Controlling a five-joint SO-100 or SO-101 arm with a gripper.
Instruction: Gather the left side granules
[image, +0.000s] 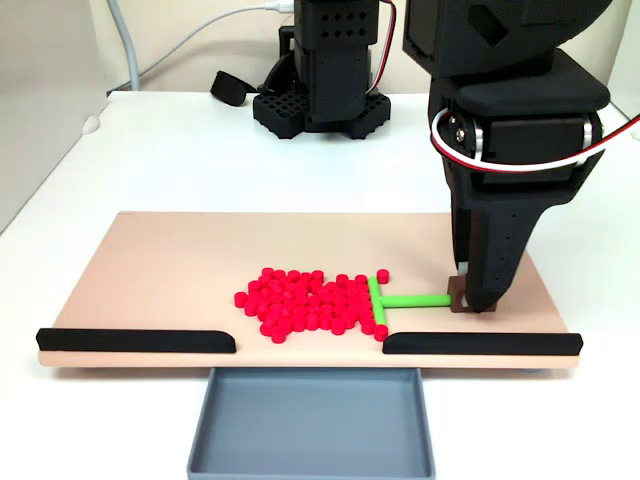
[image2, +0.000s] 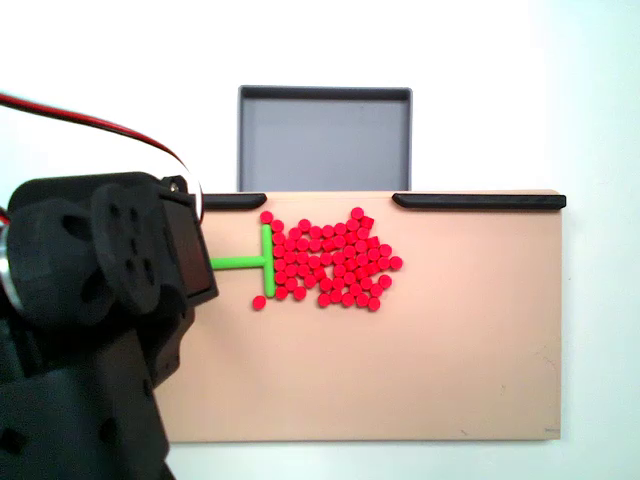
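While the black arm leans over the right end of the pale peach board (image: 160, 250) in a fixed view, its gripper (image: 470, 298) reaches down to a small brown block at the tail of the green T-shaped pusher (image: 400, 300); the fingertips appear pressed against that block, though I cannot tell for certain whether they pinch it. The granules (image: 305, 300) lie in one loose heap near the middle of the board, touching the left face of the pusher's crossbar, with a few strays at the bar's two ends. In another fixed view, taken from the opposite side, the same red pile (image2: 330, 260) sits to the right of the green bar (image2: 266, 262), just short of the gap between two black rails (image2: 478, 201). Beyond that gap waits a grey tray (image2: 324, 95) with low walls. The pellets look like light, hard, smooth plastic cylinders, likely to roll, skid and slip round the bar's ends; they are too small to pick up singly, so the stiff pusher is the thing to hold, by its stem block. The board looks matte and flat.
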